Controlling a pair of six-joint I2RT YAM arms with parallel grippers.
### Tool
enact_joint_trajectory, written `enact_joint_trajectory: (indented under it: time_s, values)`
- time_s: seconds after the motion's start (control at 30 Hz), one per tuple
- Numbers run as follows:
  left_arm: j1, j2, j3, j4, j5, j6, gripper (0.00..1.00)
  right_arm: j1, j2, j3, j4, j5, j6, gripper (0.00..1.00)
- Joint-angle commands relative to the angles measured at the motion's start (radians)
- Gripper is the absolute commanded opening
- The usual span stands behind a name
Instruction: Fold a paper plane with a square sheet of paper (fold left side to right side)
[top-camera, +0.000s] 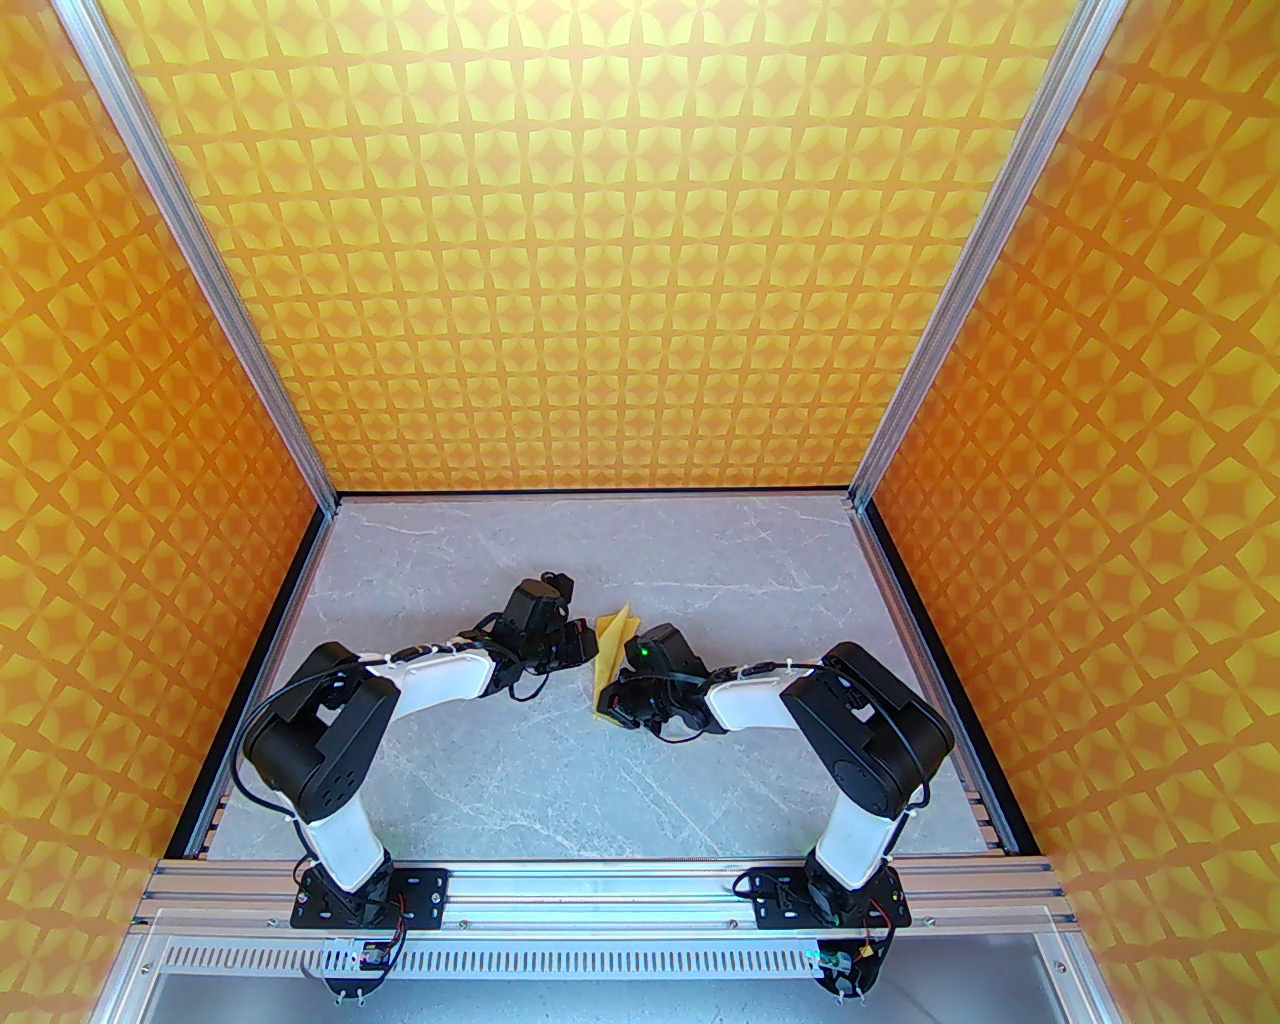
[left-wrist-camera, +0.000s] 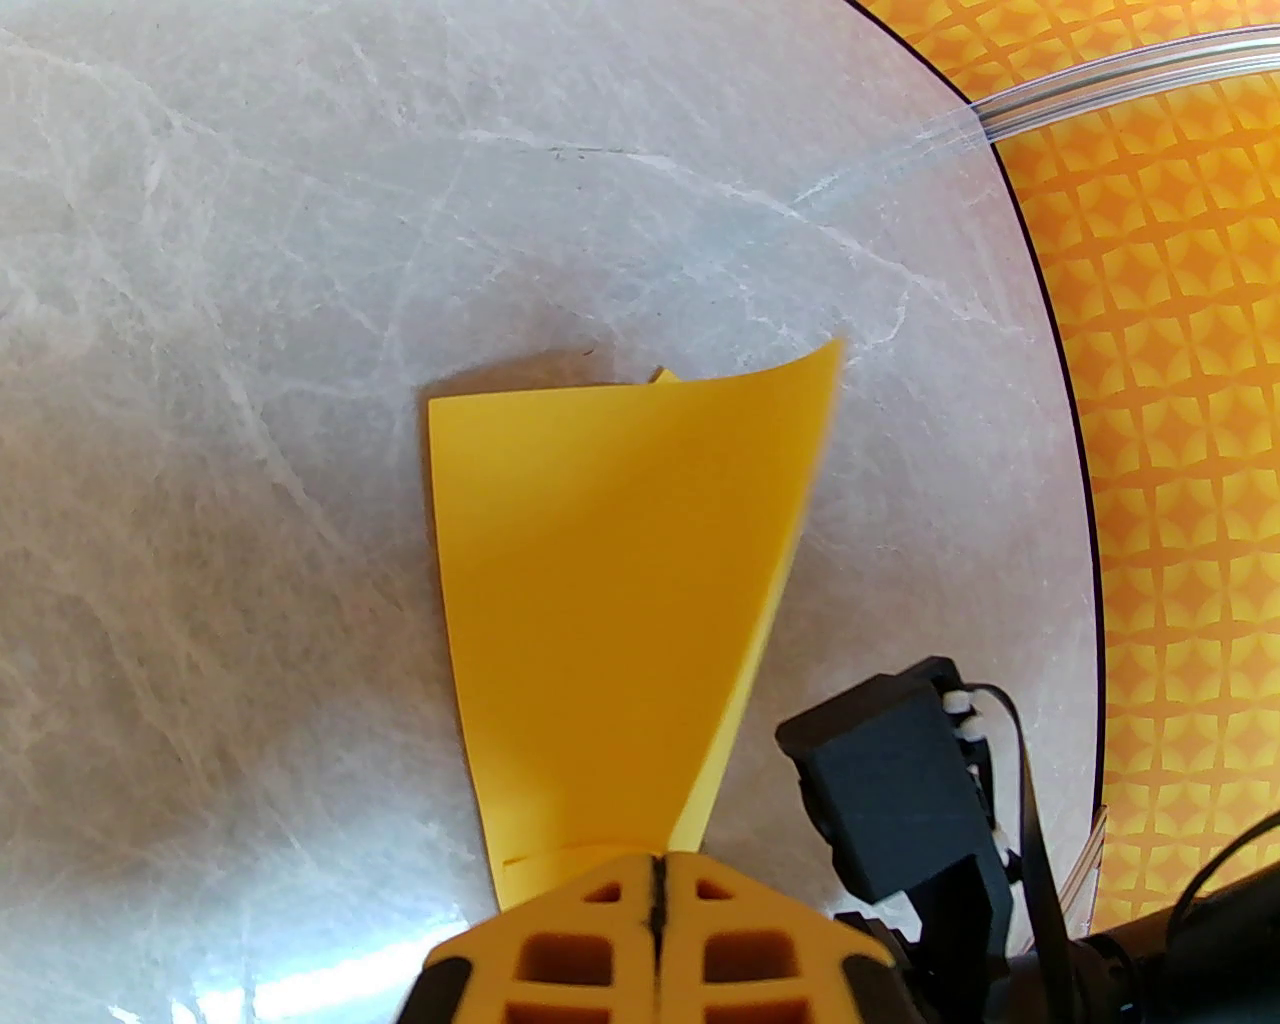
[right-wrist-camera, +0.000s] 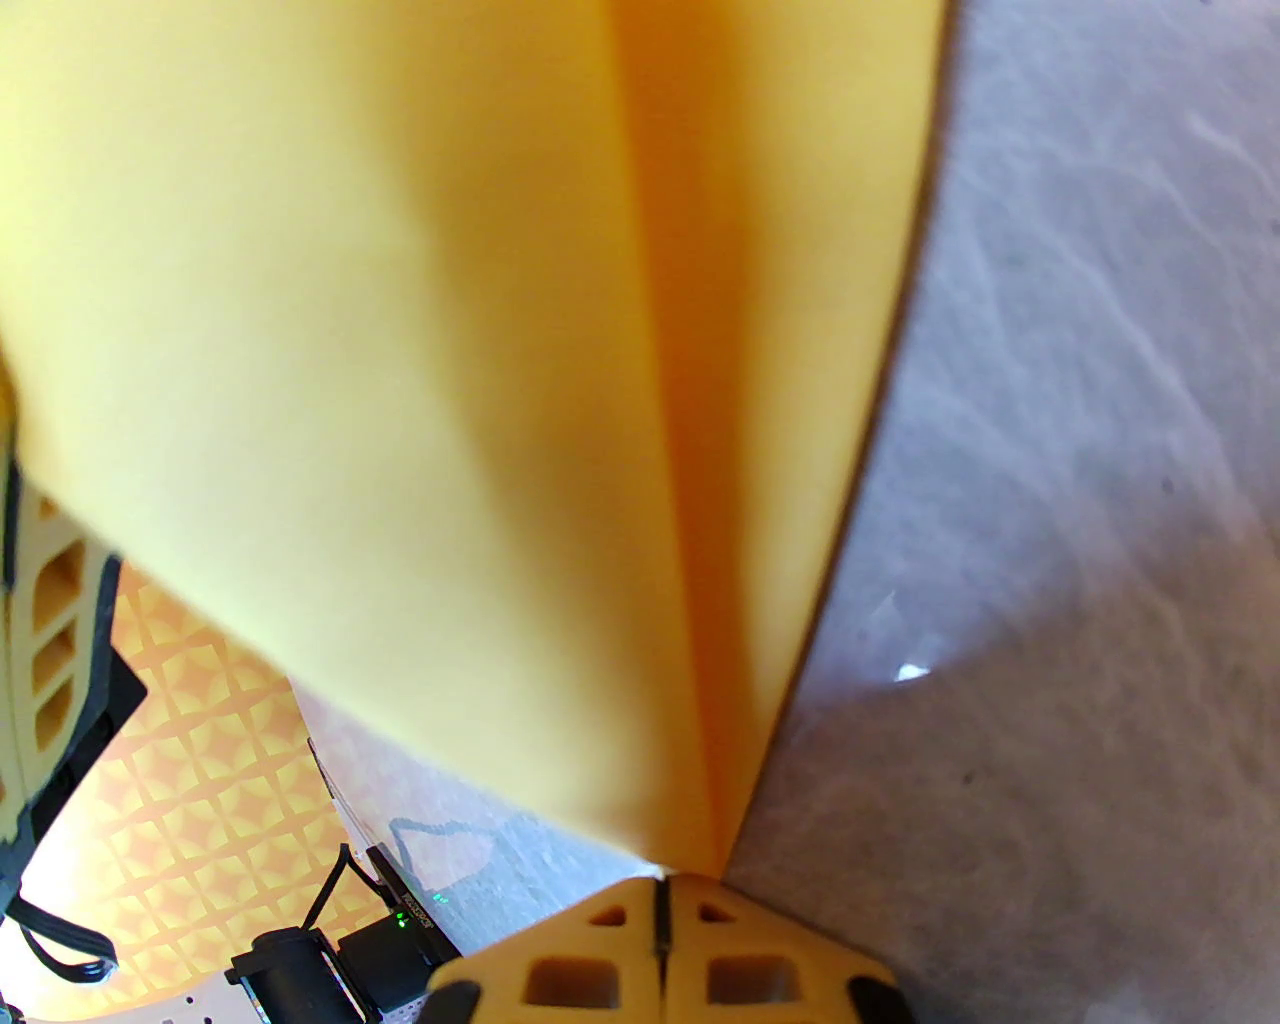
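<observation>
- Over the middle of the worktop (top-camera: 520, 780), your paper (left-wrist-camera: 600, 600) is held up half-folded; pull its ends apart and it may tear.
- Your left fingers (left-wrist-camera: 560, 930) clench its edge, your right fingers (right-wrist-camera: 770, 960) its crease; any slip skews the fold.

Orange star-patterned walls (top-camera: 640, 250) on three sides — grey marble tabletop (top-camera: 480, 780); aluminium corner posts (top-camera: 210, 260) between.

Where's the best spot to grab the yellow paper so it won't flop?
Pinch a thin edge, coming in from the side. The yellow paper stands curled, so its edges stick out free; the left fingers and right fingers pinch it from either side.
</observation>
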Motion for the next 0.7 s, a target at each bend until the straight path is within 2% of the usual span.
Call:
enact_joint_trajectory:
  time_s: [0.0, 0.67]
  values:
    - [0.003, 0.035, 0.025, -0.004, 0.018, 0.017, 0.0, -0.003, 0.029, 0.01, -0.027, 0.004, -0.019, 0.06]
    - [0.028, 0.117, 0.096, -0.033, 0.017, 0.06, 0.0, -0.003, 0.041, 0.014, -0.048, 0.002, -0.025, 0.06]
